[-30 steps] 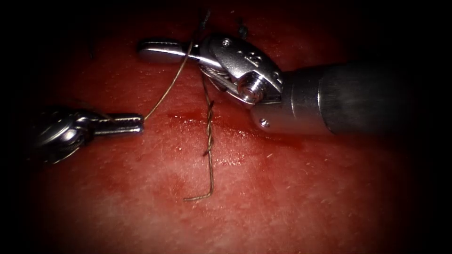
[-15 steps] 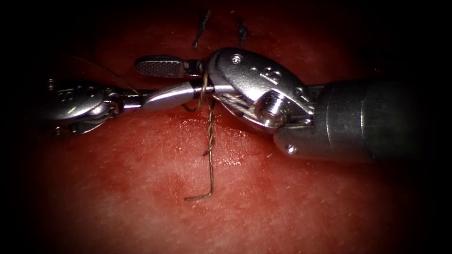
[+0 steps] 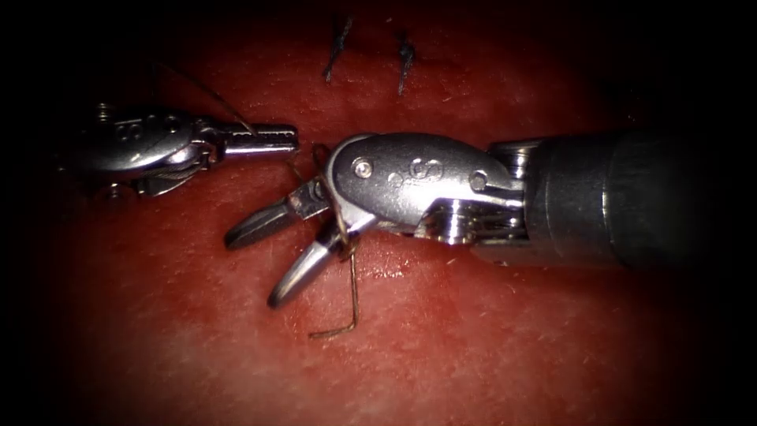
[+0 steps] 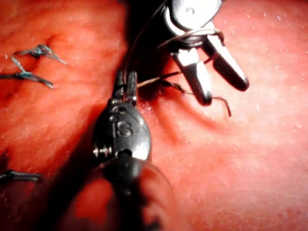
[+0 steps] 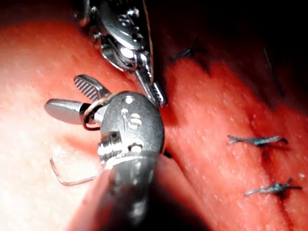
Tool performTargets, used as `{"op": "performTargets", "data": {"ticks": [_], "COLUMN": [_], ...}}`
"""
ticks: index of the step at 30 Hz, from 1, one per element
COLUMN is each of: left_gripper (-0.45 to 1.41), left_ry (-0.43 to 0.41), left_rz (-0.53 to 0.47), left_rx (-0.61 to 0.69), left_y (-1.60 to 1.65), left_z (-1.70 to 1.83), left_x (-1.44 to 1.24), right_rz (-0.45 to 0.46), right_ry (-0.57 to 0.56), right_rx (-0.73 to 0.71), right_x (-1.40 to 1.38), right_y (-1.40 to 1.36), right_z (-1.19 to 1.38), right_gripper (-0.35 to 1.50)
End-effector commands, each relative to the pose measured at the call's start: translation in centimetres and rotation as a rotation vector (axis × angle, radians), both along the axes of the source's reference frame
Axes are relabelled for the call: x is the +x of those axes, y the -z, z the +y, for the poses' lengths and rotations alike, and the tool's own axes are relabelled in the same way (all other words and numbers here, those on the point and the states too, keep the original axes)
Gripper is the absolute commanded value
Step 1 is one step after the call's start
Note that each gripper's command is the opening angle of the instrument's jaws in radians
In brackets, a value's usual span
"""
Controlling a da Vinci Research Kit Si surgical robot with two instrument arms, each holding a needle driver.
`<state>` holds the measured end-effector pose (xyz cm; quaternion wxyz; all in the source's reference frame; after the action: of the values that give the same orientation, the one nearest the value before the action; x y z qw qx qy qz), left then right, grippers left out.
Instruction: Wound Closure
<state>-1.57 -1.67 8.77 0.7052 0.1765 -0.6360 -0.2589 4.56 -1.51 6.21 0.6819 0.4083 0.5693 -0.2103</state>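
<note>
The right tool (image 3: pixel 260 264), thread (image 3: pixel 352 296) looped around its now-parted empty jaws, has swung down from the left tool (image 3: pixel 268 140), clamped on thread.

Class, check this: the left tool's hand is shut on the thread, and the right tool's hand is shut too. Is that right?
Not quite. The right hand is open, its jaws spread apart with thread looped round their base, as the endoscope view shows. The left hand is shut on the thread.

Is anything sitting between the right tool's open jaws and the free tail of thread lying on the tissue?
Nothing visible does. The right tool has its jaws open, with thread looped around their base. The free tail lies on bare tissue beside the lower jaw. The left tool, shut on the thread, sits above.
</note>
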Motion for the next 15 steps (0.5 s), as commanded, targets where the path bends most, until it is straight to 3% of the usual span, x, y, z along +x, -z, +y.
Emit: {"op": "performTargets", "data": {"ticks": [1, 8, 9, 14, 15], "left_gripper": [-0.45, -0.45, -0.45, -0.45, -0.45], "left_ry": [-0.001, -0.008, -0.009, -0.012, -0.013], "left_rz": [0.002, 0.006, 0.006, 0.005, 0.005], "left_rx": [0.0, -0.002, -0.003, -0.006, -0.007], "left_y": [-0.04, -0.01, -0.01, -0.01, -0.02], "left_z": [-0.05, -0.16, -0.19, -0.23, -0.24], "left_x": [-0.04, -0.03, -0.02, 0.0, 0.01], "right_rz": [-0.006, -0.141, -0.18, -0.246, -0.278], "right_ry": [0.008, 0.148, 0.179, 0.227, 0.249], "right_rx": [0.0, -0.107, -0.133, -0.177, -0.198], "right_x": [0.06, 0.04, 0.01, -0.05, -0.08], "right_y": [-0.03, -0.14, -0.19, -0.3, -0.35], "right_z": [-0.06, -0.34, -0.39, -0.52, -0.58], "right_gripper": [0.64, 0.66, 0.56, 0.47, 0.15]}}
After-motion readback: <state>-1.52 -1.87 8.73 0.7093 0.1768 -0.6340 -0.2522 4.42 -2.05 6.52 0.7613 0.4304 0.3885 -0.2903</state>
